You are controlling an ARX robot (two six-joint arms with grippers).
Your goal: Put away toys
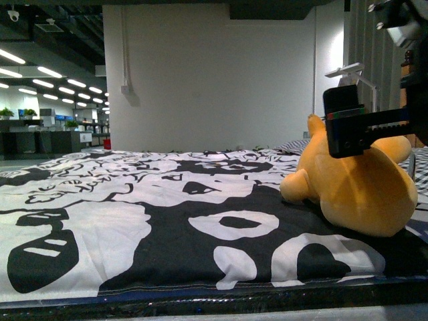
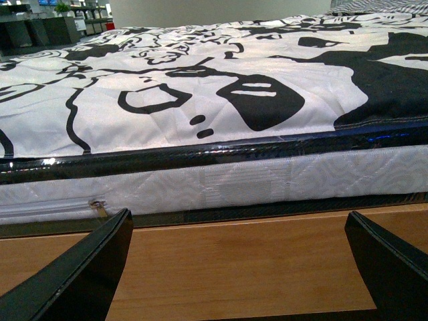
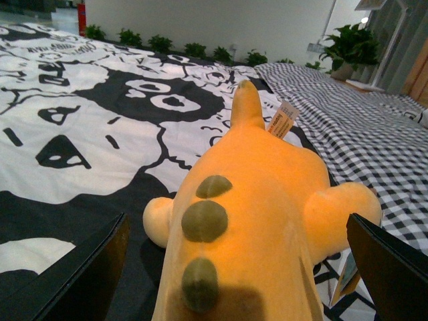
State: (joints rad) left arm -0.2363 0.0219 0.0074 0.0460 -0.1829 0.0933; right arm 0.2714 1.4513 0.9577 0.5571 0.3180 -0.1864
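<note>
1. Bedding with a black-and-white print, the printed cover, fills our front view. The orange-yellow plush toy lies on it at about 4 o'clock, with one stubby limb reaching toward 9 o'clock. Our right arm comes in at 2 o'clock, its black hardware in front of the toy's upper part. From this view we cannot tell how its jaws stand. A white wall stands at 12 o'clock and a lit office at 10 o'clock.

2. In the left wrist view, our left gripper is spread wide, and nothing sits between its black fingers. It hangs low beside the bed. Ahead of it we see the wooden bed frame, then the quilted mattress edge with a zip pull, and above that the printed cover.

3. In the right wrist view, our right gripper is also spread wide. Its fingers stand one on each side of the plush toy. The toy's back, with three olive spots, lies between them. We cannot tell whether either finger touches it. A paper tag sticks out beside the toy's pointed tip. Beyond the toy, a checked sheet adjoins the printed cover, and potted plants line the wall.
</note>
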